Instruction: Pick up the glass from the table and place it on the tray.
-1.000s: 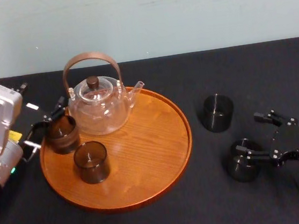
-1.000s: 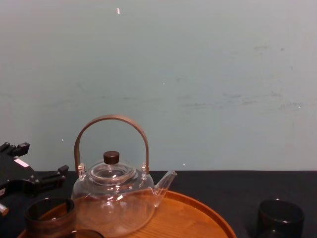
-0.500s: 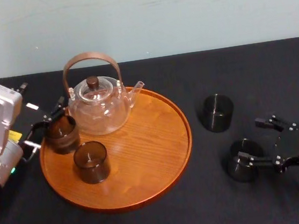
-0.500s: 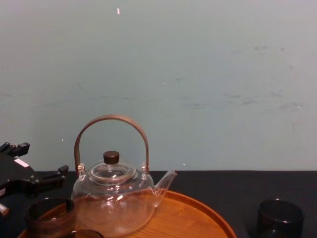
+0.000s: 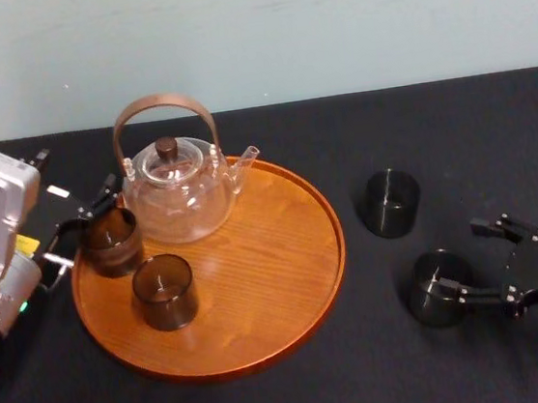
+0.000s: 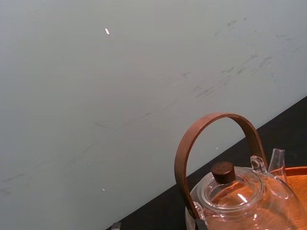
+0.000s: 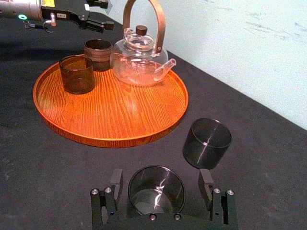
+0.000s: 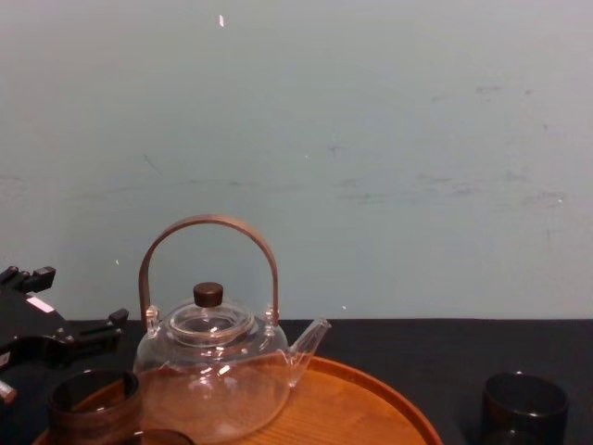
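Fingers (image 7: 115,179) of the right pincer (image 5: 458,256) are held apart on either side of the glass (image 5: 437,287), which stands upright on the black surface (image 5: 454,122), to the right of the tray (image 5: 260,290) and clear of its rim. In the right wrist view a gap is seen between the glass and each finger. A second glass (image 5: 391,202) is stood just behind it on the surface. On the tray, a clear teapot (image 5: 176,193) with a brown hoop handle is set at the back, with a dark cup (image 5: 165,291) in front of it and another cup (image 5: 110,241) at the left rim. The left pincer (image 5: 88,214) is parked at the tray's left edge, its fingers spread beside that cup.
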Controlling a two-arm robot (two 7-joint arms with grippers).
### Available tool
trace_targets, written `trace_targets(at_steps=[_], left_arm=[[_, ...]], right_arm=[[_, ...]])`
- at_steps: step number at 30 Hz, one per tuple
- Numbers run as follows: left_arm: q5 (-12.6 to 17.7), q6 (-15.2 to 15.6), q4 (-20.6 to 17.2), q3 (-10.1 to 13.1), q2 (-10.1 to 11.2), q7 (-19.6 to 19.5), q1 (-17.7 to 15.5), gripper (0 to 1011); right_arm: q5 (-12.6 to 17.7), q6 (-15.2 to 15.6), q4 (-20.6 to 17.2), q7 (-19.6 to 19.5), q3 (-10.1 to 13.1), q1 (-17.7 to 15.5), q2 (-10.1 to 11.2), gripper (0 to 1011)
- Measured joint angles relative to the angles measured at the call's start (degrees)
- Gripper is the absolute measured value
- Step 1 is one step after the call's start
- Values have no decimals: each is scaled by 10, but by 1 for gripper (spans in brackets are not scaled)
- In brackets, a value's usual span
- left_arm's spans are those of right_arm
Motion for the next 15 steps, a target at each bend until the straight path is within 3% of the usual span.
trace_targets(at_steps=[15], left_arm=[[0, 0, 0, 0, 0, 0, 0, 1001]], right_arm=[[4, 7, -2, -1, 15, -25, 4, 1002]])
